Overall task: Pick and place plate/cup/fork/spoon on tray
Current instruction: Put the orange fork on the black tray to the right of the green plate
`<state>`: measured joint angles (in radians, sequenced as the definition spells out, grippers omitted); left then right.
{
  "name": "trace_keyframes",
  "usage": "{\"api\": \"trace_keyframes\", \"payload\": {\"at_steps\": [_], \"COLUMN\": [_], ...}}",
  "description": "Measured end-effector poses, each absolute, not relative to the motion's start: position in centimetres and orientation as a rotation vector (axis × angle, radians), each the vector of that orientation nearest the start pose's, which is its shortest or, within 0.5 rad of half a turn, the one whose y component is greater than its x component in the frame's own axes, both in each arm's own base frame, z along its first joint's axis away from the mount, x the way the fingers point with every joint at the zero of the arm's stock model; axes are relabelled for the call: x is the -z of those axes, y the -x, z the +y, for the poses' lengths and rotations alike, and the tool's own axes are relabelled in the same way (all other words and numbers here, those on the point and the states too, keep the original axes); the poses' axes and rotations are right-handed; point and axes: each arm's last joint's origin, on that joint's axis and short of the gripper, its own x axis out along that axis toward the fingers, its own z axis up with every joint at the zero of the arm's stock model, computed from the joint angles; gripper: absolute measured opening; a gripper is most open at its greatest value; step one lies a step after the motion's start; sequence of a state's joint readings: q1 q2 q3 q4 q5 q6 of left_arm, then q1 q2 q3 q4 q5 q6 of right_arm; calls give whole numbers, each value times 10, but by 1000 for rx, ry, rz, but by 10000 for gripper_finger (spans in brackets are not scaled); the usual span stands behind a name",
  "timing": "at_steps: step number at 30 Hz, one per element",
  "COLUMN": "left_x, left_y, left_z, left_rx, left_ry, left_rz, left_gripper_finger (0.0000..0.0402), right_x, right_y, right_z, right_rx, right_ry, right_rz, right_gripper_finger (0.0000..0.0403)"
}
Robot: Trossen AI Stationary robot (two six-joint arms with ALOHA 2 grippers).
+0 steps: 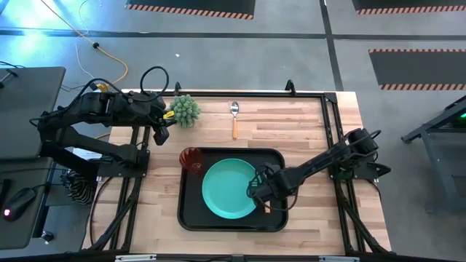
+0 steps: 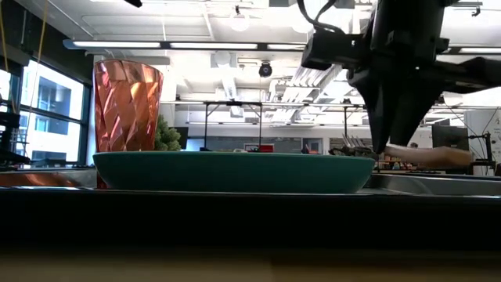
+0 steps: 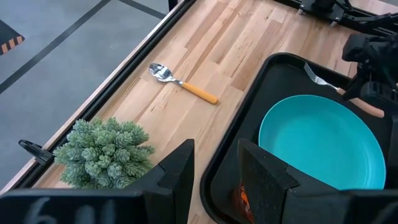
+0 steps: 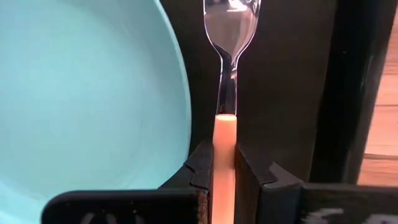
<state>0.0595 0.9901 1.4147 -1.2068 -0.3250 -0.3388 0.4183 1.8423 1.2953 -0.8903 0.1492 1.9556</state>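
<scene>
Our right end effector point(image 4: 224, 163) clamps the fork point(image 4: 227, 74) low over the tray point(image 1: 191, 218), beside the plate point(image 1: 228, 191); next we release it, then fetch 1 spoon point(image 1: 234, 118).

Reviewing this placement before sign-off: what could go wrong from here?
1. The right pincer grips the fork by its handle just beside the plate; released off-line, the tines might land on the plate's rim instead of the tray floor.
2. The spoon lies outside the tray near the plant; reaching for it might bump the plant.
</scene>
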Motion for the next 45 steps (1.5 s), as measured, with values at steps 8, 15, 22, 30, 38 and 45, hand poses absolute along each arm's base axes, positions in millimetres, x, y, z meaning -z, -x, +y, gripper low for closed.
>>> {"api": "trace_keyframes", "payload": {"at_steps": [8,15,22,30,38,45], "left_x": [-413,-413,-413,-413,-413,-413], "left_y": [-140,-140,-140,-140,-140,-140], "left_z": [18,18,18,18,18,18], "left_rx": [-492,-491,-490,-482,-482,-478], "left_ry": [213,212,209,188,187,177], "left_rz": [709,709,710,715,715,718], "left_gripper_finger": [115,115,115,115,115,115], "right_x": [-171,-170,-167,-163,-157,-156], "right_y": [-324,-327,-328,-328,-332,-332], "right_z": [137,132,129,130,128,129], "right_rx": [1101,1095,1111,1120,1111,1114], "right_ry": [-1212,-1218,-1219,-1227,-1243,-1254], "right_rz": [1038,1055,1078,1104,1134,1130], "right_gripper_finger": [19,19,19,19,33,47]}}
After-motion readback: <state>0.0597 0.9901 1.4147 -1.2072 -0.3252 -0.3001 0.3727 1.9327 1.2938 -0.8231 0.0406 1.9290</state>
